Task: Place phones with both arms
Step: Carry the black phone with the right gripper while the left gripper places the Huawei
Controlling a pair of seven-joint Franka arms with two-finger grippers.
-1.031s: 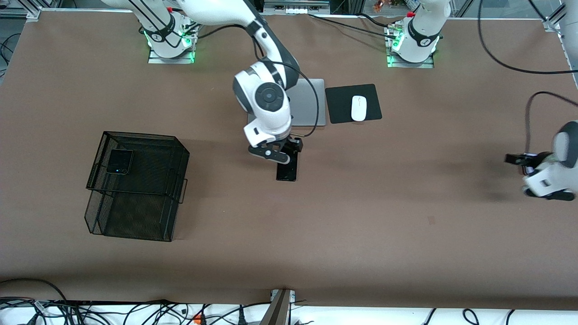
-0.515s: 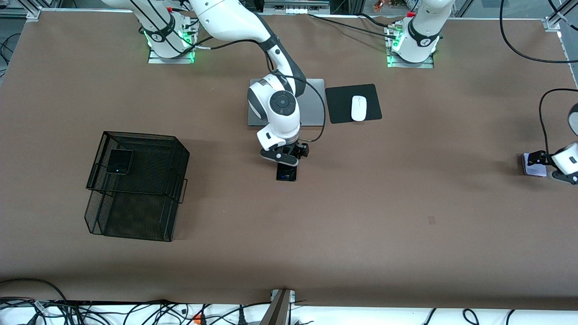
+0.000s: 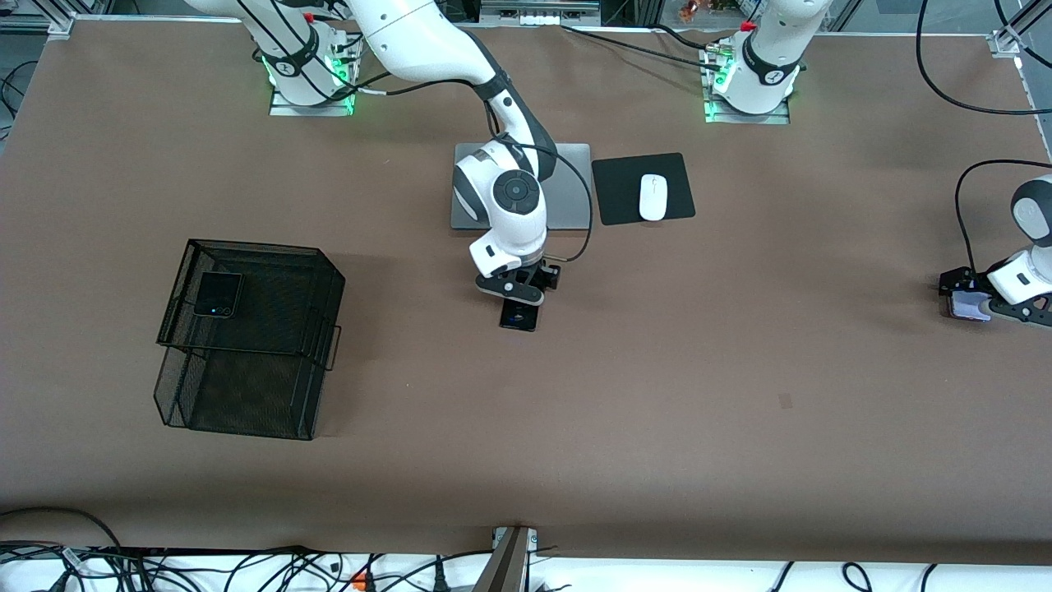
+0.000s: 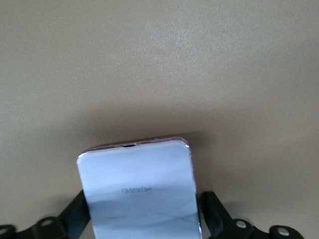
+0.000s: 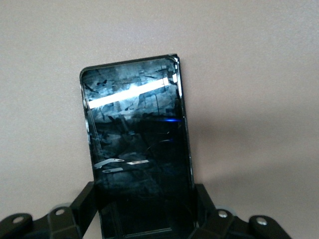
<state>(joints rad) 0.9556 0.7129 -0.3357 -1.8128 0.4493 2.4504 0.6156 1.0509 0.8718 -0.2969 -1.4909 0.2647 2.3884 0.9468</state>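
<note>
The long slim black slab phone [image 3: 519,319] lies at the table's middle, nearer the front camera than the laptop. My right gripper [image 3: 519,306] is down on it. In the right wrist view its fingers [image 5: 84,204] press both long sides of the phone [image 5: 134,129]. The pale-lavender flip phone [image 3: 970,309] lies at the left arm's end of the table. My left gripper [image 3: 970,298] is low over it. In the left wrist view the fingers [image 4: 212,209] straddle the phone [image 4: 137,184], with a small gap on one side. The black flip phone [image 3: 218,294] lies in the mesh basket's upper tier.
A black two-tier wire mesh basket [image 3: 246,411] stands toward the right arm's end. A grey closed laptop [image 3: 567,185] lies partly under the right arm. Beside it is a black mouse pad [image 3: 620,189] with a white mouse [image 3: 653,197].
My right gripper has dropped onto the slab phone and now covers more of it. My left gripper has swung in and come down around the lavender phone.
</note>
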